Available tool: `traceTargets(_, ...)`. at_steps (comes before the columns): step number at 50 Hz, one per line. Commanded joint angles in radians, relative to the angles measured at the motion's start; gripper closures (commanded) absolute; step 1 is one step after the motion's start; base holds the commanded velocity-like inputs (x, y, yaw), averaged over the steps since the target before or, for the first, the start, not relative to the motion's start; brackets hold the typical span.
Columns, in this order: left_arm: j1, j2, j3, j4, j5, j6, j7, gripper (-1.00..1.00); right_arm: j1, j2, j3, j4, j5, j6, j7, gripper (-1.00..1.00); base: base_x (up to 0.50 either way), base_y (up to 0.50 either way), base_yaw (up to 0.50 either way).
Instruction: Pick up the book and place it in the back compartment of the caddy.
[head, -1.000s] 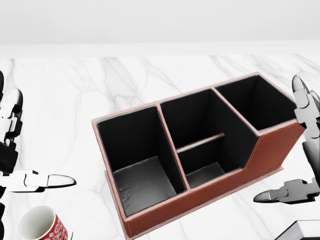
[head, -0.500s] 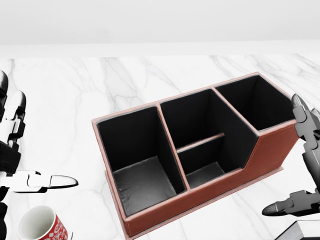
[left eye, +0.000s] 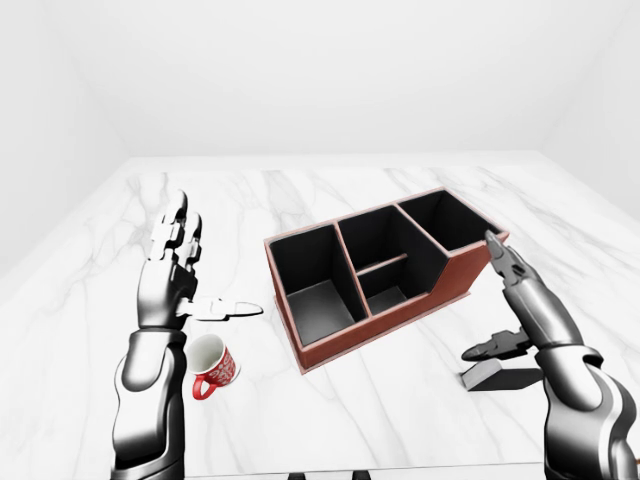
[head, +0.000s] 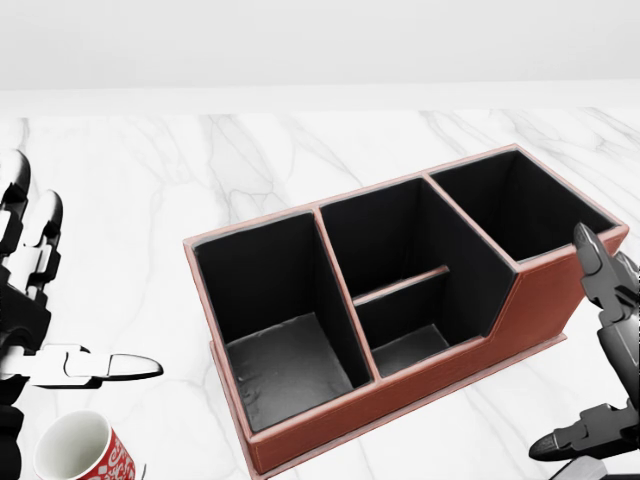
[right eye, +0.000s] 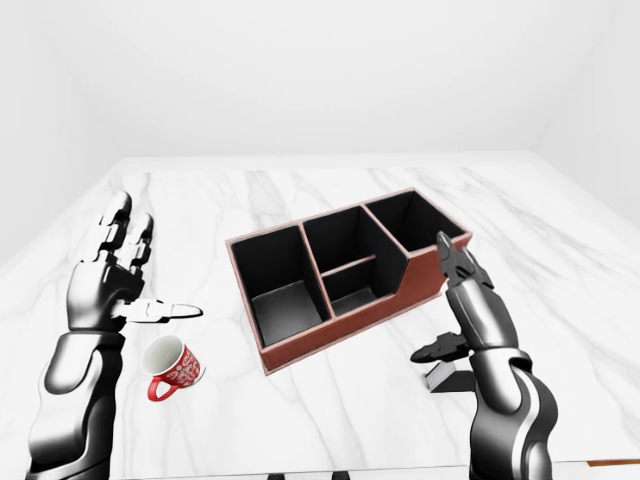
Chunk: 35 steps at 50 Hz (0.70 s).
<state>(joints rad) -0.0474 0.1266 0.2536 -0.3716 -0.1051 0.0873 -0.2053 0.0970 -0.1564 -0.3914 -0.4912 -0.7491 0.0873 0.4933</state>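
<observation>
While hovering over the book (left eye: 500, 375) beside the caddy (left eye: 385, 270), spread right hand (left eye: 515, 310) was reaching, nothing grasped; next called for lowering and closing. Left hand (left eye: 180, 275) open, idle.

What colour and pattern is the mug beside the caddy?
The mug is red with a white pattern and a white inside, clearest in the left-eye view.
</observation>
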Motion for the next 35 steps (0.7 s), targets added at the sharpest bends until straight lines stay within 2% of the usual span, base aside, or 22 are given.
traceTargets(1, -0.001, -0.001, -0.004, 0.017, 0.006, 0.0, 0.0, -0.98, 0.017, 0.008, -0.001, 0.013, -0.016, 0.0, 0.021, -1.0, 0.0, 0.0, 0.0)
traceTargets(35, -0.002, 0.001, -0.004, 0.022, 0.008, 0.0, -0.001, -0.98, 0.069, 0.025, -0.024, 0.044, -0.084, 0.0, 0.064, -1.0, 0.0, 0.0, 0.0)
